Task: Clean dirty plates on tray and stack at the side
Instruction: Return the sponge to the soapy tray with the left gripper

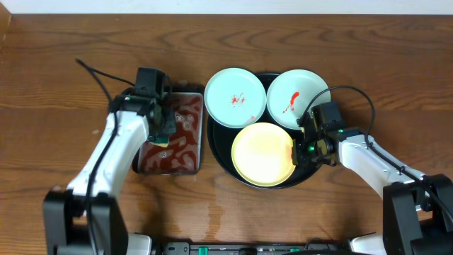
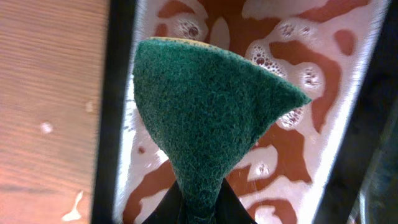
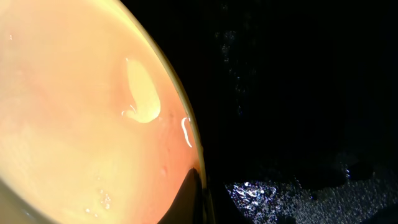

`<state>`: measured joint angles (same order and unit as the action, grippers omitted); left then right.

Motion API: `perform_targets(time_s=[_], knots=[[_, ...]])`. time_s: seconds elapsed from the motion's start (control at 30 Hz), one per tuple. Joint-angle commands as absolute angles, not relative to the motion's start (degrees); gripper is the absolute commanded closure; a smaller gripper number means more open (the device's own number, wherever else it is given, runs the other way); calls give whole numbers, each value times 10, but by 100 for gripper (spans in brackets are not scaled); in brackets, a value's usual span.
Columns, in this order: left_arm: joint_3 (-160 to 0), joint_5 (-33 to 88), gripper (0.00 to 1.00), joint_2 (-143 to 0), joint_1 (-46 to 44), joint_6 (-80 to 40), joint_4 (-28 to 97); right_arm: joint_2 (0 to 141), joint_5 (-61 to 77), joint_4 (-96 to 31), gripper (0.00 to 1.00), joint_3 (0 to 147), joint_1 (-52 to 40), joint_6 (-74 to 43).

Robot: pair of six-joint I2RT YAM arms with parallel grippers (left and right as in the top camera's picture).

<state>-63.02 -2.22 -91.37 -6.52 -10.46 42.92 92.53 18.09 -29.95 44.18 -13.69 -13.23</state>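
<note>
The round black tray [image 1: 216,145] holds three plates. Two pale mint-blue plates [image 1: 235,97] [image 1: 296,95] with red smears sit at its back. A pale yellow plate [image 1: 262,153] lies at the front; its face looks wet, with no red smear. My right gripper [image 1: 300,146] is shut on the yellow plate's right rim [image 3: 198,163], over the black tray [image 3: 298,93]. My left gripper [image 1: 163,127] is shut on a green scouring sponge [image 2: 211,118], held over the small rectangular tray of red soapy water [image 2: 323,81].
The small rectangular red-stained tray [image 1: 172,134] stands left of the black tray. A black cable [image 1: 95,69] trails over the wooden table at the back left. Wet spots lie on the wood near the front [image 1: 216,219].
</note>
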Motion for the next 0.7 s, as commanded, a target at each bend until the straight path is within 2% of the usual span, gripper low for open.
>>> perform_targets(time_s=[0.0, 0.1, 0.2, 0.27, 0.33, 0.4, 0.6, 0.67], knots=[[-628, -5, 93, -955, -63, -101, 419, 934, 170, -309, 99, 437, -147, -128], [-628, -4, 92, -993, -63, -101, 408, 934, 170, -311, 99, 438, -147, -128], [-628, -4, 87, -1018, -63, -101, 402, 934, 170, -313, 99, 438, -147, -128], [-628, -4, 75, -1026, -63, -101, 398, 934, 170, -315, 99, 438, -147, -128], [-628, -4, 51, -1026, -63, -101, 396, 934, 170, -316, 99, 438, -147, -128], [-629, -4, 36, -1022, -63, -101, 395, 933, 170, -317, 99, 439, -147, -128], [-629, -4, 29, -983, -63, -101, 396, 921, 163, -346, 99, 457, -147, -116], [-629, -4, 24, -955, -63, -102, 398, 908, 151, -361, 99, 466, -147, -111]])
